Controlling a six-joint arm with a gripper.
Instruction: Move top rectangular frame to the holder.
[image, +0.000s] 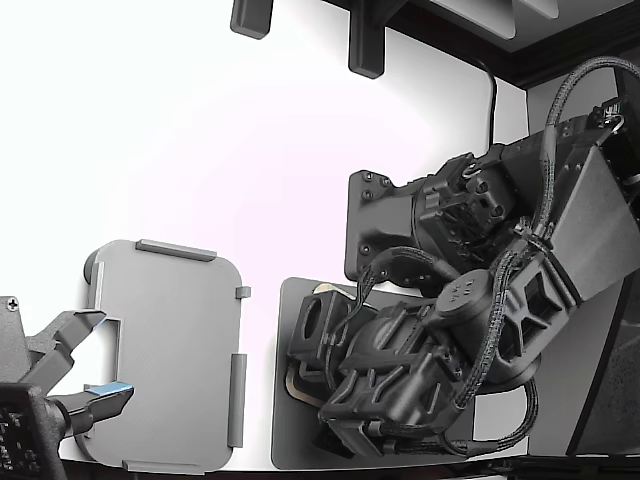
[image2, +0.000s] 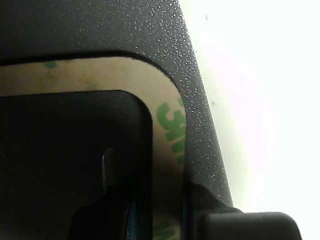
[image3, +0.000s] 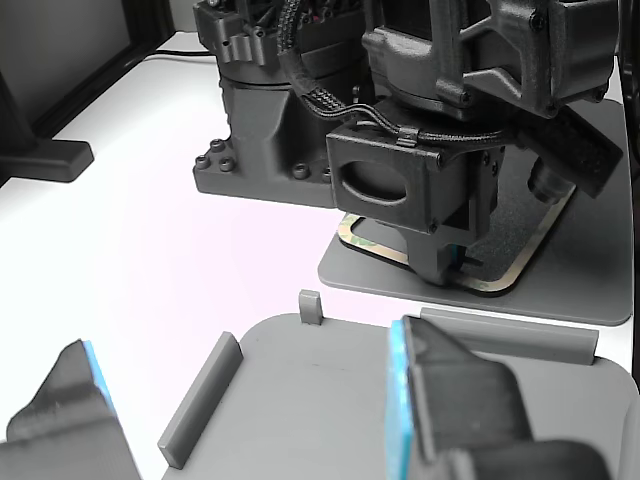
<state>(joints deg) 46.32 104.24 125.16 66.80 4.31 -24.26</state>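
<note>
Right now gripper (image3: 447, 268) sits directly over the top rectangular frame (image3: 497, 283) rim, holder (image: 170, 350) beside (jaw state unreadable)

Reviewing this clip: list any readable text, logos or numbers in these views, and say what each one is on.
"3M", green print, partly cut off, on the tan rim of the top rectangular frame; more green print further along the rim is cropped and unreadable.
A small embossed logo on the arm's round dark cap is too small to read.
Nothing readable on the holder.
</note>
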